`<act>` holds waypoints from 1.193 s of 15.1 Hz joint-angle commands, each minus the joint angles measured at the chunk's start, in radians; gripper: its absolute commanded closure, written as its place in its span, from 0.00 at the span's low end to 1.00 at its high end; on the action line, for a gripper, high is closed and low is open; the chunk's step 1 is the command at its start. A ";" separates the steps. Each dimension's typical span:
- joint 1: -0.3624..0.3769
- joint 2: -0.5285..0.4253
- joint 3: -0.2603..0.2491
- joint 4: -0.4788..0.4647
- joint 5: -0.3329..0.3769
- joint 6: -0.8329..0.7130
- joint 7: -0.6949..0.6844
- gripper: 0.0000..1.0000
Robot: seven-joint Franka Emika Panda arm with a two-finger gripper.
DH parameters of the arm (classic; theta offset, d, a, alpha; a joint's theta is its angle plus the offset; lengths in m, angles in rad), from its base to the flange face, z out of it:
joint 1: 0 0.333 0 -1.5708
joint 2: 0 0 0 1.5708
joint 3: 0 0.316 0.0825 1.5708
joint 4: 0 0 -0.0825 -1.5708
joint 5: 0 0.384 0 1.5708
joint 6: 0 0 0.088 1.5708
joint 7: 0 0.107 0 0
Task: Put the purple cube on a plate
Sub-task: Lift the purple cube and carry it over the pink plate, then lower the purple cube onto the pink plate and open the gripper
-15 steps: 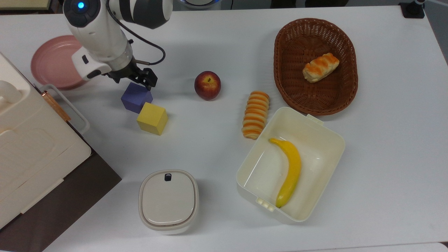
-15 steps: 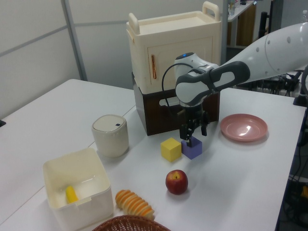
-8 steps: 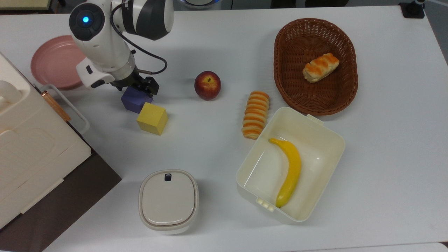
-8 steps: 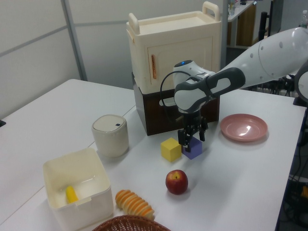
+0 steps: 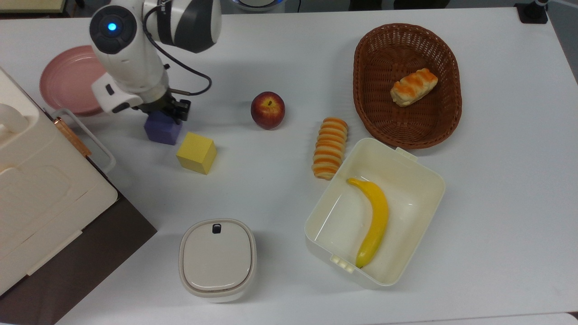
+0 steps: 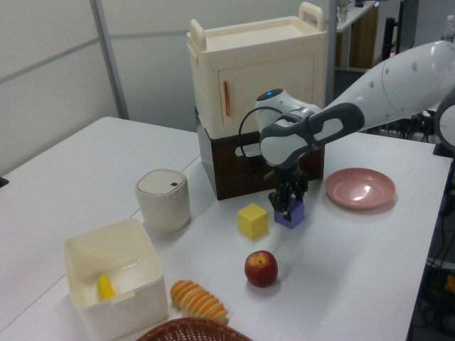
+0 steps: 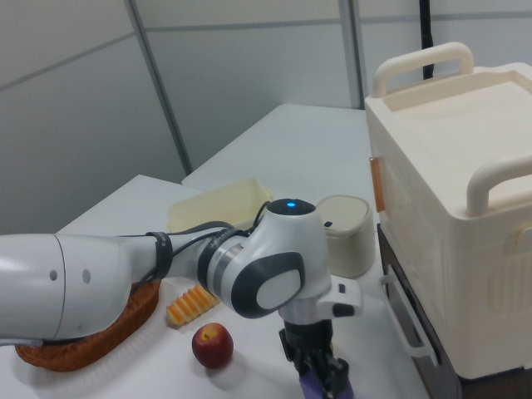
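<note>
The purple cube (image 5: 161, 128) is sitting right under the gripper (image 5: 163, 113), its top face between the fingers, and in the left view it is looking still at rest on the white table (image 5: 289, 67), though I cannot be certain. Judging by its plain matte faces, it is likely light, stiff and not slippery, so two opposite flat sides are the natural place to take it. The gripper is clamping those sides now, its fingers drawn in to the cube's width. Just beside the gripper, toward the top view's lower right, the yellow cube (image 5: 196, 153) is standing apart. Farther off on the other side, toward the top view's upper left, the pink plate (image 5: 67, 81) is waiting empty, partly behind the arm.
</note>
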State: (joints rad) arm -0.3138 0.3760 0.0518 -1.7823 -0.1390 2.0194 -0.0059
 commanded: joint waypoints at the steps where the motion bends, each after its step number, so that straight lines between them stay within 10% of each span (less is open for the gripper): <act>1: -0.089 -0.064 0.002 -0.013 -0.011 -0.051 -0.158 0.61; 10: -0.306 -0.120 0.000 -0.014 -0.011 -0.128 -0.479 0.57; 14: -0.361 -0.108 0.000 -0.008 -0.013 -0.114 -0.531 0.27; 15: -0.364 -0.109 0.000 -0.008 -0.013 -0.113 -0.532 0.00; 18: -0.370 -0.114 0.000 -0.005 -0.013 -0.117 -0.529 0.00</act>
State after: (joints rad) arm -0.6787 0.2798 0.0476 -1.7825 -0.1436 1.9134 -0.5218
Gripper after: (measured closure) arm 0.189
